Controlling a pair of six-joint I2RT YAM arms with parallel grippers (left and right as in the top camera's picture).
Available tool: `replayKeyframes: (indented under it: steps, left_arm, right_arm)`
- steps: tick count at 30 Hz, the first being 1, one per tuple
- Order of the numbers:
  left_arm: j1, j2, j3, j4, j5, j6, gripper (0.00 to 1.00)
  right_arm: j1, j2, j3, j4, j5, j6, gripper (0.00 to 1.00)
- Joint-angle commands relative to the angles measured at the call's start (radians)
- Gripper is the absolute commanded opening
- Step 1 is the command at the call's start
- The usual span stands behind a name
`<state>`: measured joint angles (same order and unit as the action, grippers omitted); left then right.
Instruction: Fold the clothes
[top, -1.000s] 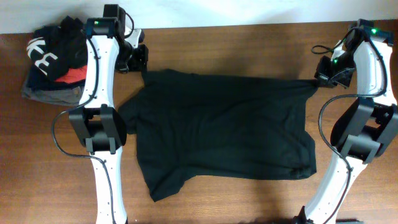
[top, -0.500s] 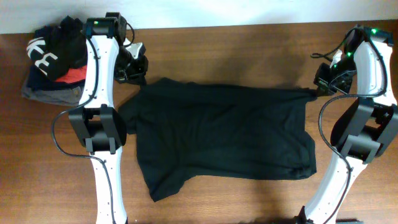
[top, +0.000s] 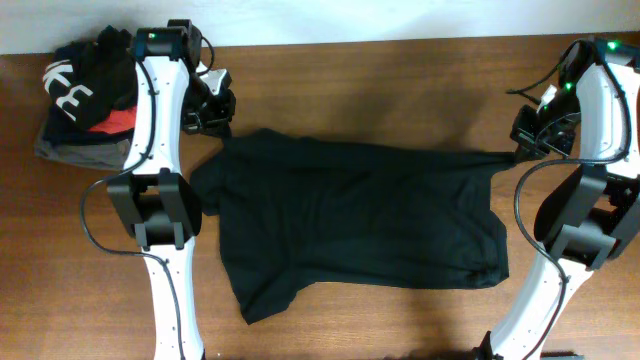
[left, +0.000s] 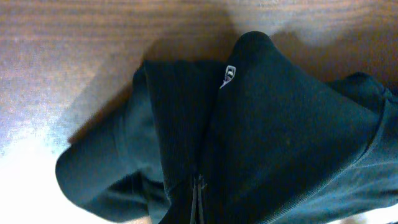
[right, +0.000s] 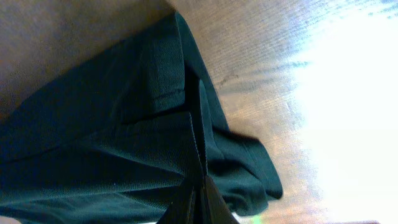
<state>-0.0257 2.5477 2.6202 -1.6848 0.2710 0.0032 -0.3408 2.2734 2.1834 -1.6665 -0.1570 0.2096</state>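
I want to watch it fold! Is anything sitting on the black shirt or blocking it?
Nothing visible does. The left end effector and right end effector are shut on the far corners of the black top. Its fabric lies bare, and the pile of other clothes sits off at the far left corner of the table.

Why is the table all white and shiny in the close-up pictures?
Right wrist view: strong glare washes out the table beside the black top. Left wrist view: milder glare at the lower left. Overhead view: evenly lit, no such glare.
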Motion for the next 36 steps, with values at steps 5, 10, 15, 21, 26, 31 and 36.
replayKeyframes:
  steps: [5,10,15,21,26,31,36]
  left_arm:
    - [-0.005,-0.102,-0.233,-0.004,-0.061,-0.006,0.01]
    - [-0.004,-0.106,-0.306,-0.003,-0.090,-0.006,0.01]
    - [-0.004,-0.106,-0.306,-0.003,-0.153,-0.006,0.01]
    - [0.003,-0.106,-0.307,-0.004,-0.193,-0.007,0.25]
    - [0.002,-0.107,-0.311,-0.004,-0.193,-0.006,0.85]
    - [0.003,-0.107,-0.308,0.001,-0.193,-0.007,0.86]
    - [-0.004,-0.112,-0.290,0.045,-0.150,0.007,0.84]
  right_arm:
    - [-0.006,-0.034,0.009,-0.025,0.061,0.009,0.04]
    - [0.006,-0.034,0.004,-0.032,0.061,0.009,0.04]
    - [0.021,-0.034,-0.023,-0.027,0.075,0.006,0.09]
    - [0.021,-0.034,-0.047,-0.033,0.119,0.005,0.35]
    - [0.021,-0.034,-0.047,-0.033,0.143,0.006,0.68]
    - [0.021,-0.034,-0.047,-0.023,0.143,0.006,0.77]
    - [0.022,-0.034,-0.047,-0.007,0.137,0.006,0.80]
